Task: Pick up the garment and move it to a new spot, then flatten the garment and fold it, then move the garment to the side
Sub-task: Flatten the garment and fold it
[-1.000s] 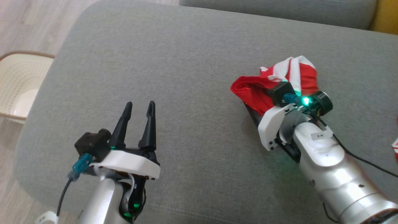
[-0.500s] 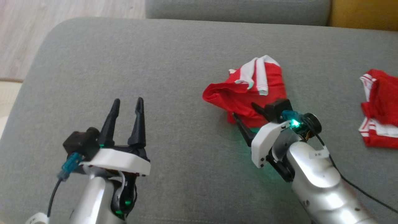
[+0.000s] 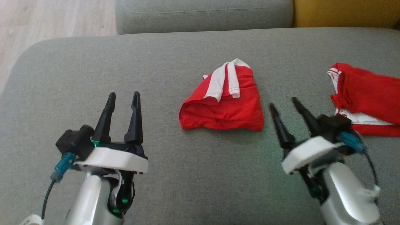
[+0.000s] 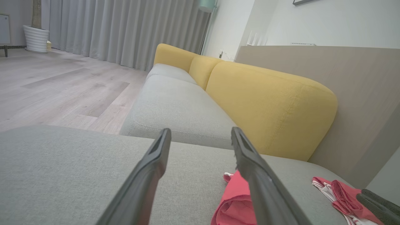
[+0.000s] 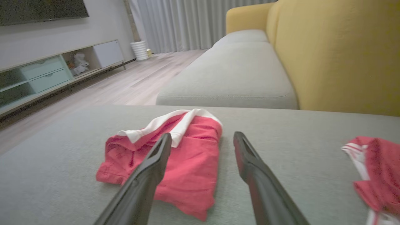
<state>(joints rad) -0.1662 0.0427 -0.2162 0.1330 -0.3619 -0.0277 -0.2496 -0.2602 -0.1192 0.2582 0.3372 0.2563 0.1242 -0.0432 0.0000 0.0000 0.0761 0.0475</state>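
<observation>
Both tools released and empty; garment lies free on the cushion between them.

Left tool (image 3: pixel 123 93) nearest, fingers spread, nothing in them, over bare grey cushion (image 3: pixel 175 181). Right tool (image 3: pixel 283 102) likewise spread and empty, fingers angled up and left. Garment (image 3: pixel 223 106), red with a white striped band, roughly folded and bunched along its near edge, rests on the cushion just ahead-left of the right tool's tips, apart from them, and well ahead-right of the left tool. Second red garment (image 3: pixel 365 97), white-trimmed and folded, lies just right of the right tool. Beyond: another grey seat (image 3: pixel 203 15), yellow backrest (image 3: pixel 343 12), wood floor (image 3: pixel 47 22) far left.
</observation>
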